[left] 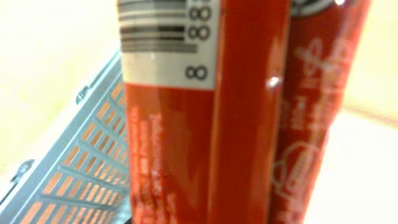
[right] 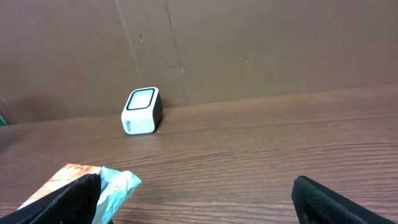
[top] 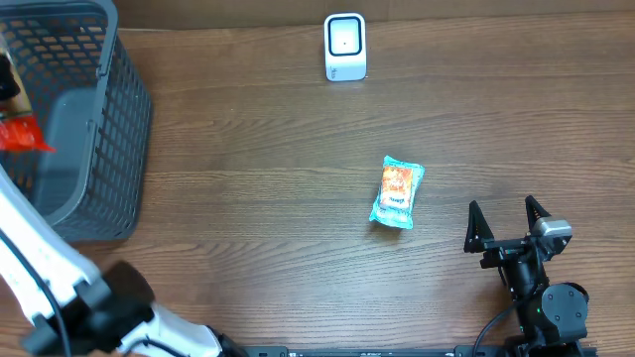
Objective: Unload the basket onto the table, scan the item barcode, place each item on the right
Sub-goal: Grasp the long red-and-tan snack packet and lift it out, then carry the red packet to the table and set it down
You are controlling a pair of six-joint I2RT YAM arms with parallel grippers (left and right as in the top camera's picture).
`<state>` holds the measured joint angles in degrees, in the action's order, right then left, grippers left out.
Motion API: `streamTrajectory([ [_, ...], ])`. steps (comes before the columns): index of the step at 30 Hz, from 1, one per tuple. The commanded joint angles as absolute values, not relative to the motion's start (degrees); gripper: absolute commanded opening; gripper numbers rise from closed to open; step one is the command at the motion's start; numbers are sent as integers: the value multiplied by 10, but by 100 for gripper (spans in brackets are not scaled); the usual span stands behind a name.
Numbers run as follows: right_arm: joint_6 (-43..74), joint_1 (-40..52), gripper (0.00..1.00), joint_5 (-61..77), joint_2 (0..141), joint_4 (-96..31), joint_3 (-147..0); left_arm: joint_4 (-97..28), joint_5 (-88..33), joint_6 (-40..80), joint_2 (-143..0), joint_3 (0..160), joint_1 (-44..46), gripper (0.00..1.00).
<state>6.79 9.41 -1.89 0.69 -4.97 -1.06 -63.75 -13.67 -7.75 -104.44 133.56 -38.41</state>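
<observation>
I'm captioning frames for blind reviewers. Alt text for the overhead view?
A teal-and-orange snack packet lies right of centre on a table, a white scanner at the far edge, the open right gripper at the near right. At left stands a grey mesh basket, a red packet over it.

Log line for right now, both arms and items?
left end effector: shut on red packet at basket | right end effector: open, empty | teal packet: on table | scanner: nothing before it

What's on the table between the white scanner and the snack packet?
Nothing: only bare table lies between the scanner and the snack packet, seen in the overhead view.
</observation>
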Motion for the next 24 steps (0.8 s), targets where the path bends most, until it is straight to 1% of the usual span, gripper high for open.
streamTrajectory([
  [1, 66, 92, 100, -20, 2, -46, -4, -644, -203, 15, -983, 1353, -358, 4],
  [4, 66, 92, 100, -20, 2, -46, -4, -679, -248, 60, -950, 1353, -326, 4],
  [6, 66, 92, 100, -20, 2, -46, -4, -719, -270, 67, -936, 1353, -302, 4],
  [10, 66, 92, 100, -20, 2, -46, -4, -817, -266, 67, -929, 1352, -241, 4],
  [15, 66, 92, 100, -20, 2, -46, -4, -894, -263, 64, -936, 1332, -161, 4],
  [19, 66, 92, 100, -20, 2, -46, -4, -921, -208, 69, -939, 1295, -83, 4],
  [24, 66, 92, 100, -20, 2, -46, -4, -908, -113, 113, -939, 1202, 13, 4],
])
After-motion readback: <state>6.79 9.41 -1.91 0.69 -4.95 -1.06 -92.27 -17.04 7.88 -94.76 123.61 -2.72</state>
